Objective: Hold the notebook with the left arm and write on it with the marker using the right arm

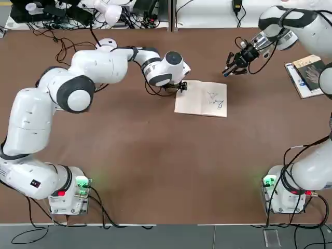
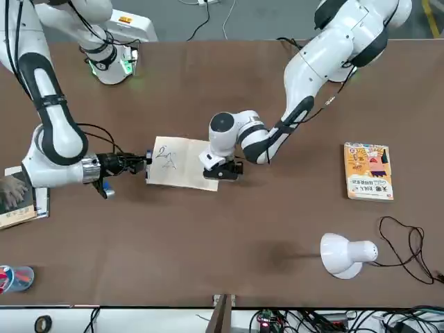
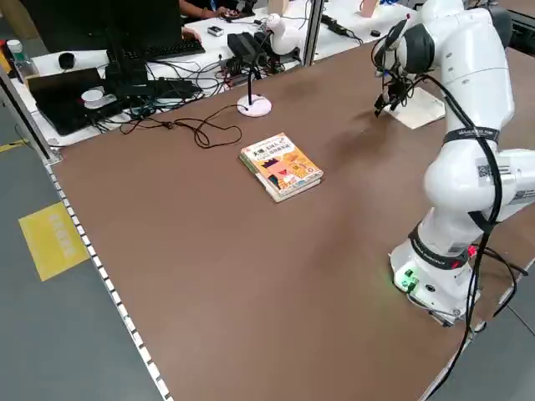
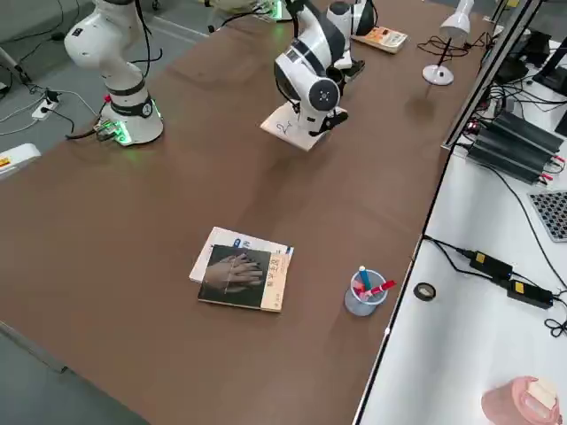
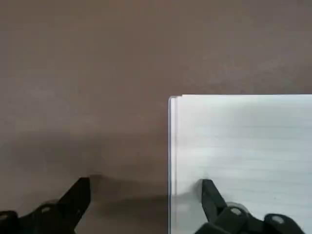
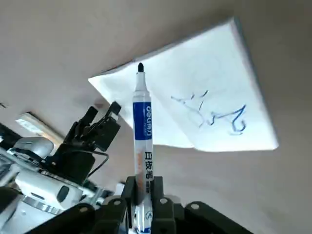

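The right gripper (image 6: pixel 142 202) clasps a marker (image 6: pixel 143 141). The left gripper (image 5: pixel 146 195), fingers spread wide, hovers at a notebook's (image 5: pixel 243 146) edge.

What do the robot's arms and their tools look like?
Both arms are smooth white with dark bands at the joints and black cables alongside. The left has round grey caps and ends in a small black tool. The right has a silvery, ribbed wrist collar and a slim black tool with two straight fingers.

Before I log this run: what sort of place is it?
Probably a robotics lab: two white jointed robot arms bolted at a brown table, a white bench with tangled black cables, and black-and-white striped edging on the grey floor.
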{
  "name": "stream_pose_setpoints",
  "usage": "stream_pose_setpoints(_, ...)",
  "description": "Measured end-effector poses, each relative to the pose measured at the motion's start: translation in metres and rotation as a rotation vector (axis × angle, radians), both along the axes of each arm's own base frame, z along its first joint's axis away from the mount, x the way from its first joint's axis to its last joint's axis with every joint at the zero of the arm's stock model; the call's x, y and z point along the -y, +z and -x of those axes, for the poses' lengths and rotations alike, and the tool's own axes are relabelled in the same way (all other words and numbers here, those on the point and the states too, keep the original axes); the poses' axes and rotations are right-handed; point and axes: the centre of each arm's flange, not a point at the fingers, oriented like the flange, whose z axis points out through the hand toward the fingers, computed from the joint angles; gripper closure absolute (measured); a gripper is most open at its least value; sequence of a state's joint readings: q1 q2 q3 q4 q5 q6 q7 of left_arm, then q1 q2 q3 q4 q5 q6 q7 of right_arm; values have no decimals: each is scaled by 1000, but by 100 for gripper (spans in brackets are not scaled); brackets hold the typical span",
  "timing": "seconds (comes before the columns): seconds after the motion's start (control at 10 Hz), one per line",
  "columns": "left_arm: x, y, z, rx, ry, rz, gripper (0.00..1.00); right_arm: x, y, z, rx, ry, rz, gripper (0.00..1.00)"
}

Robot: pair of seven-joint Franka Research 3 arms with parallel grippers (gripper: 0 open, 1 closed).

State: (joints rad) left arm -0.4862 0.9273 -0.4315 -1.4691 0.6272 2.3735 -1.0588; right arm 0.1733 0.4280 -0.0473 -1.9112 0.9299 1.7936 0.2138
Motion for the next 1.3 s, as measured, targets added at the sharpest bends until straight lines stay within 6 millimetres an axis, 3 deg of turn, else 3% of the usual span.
stream_pose_setpoints(0.8, 0, 0, 0, 0, 0, 0, 0, 22, -62, 56, -232, -224, -123, 83)
stream_pose_setpoints(1.3, 0, 0, 0, 0, 0, 0, 0, 22, -78, 75, -286, -254, -131, 83)
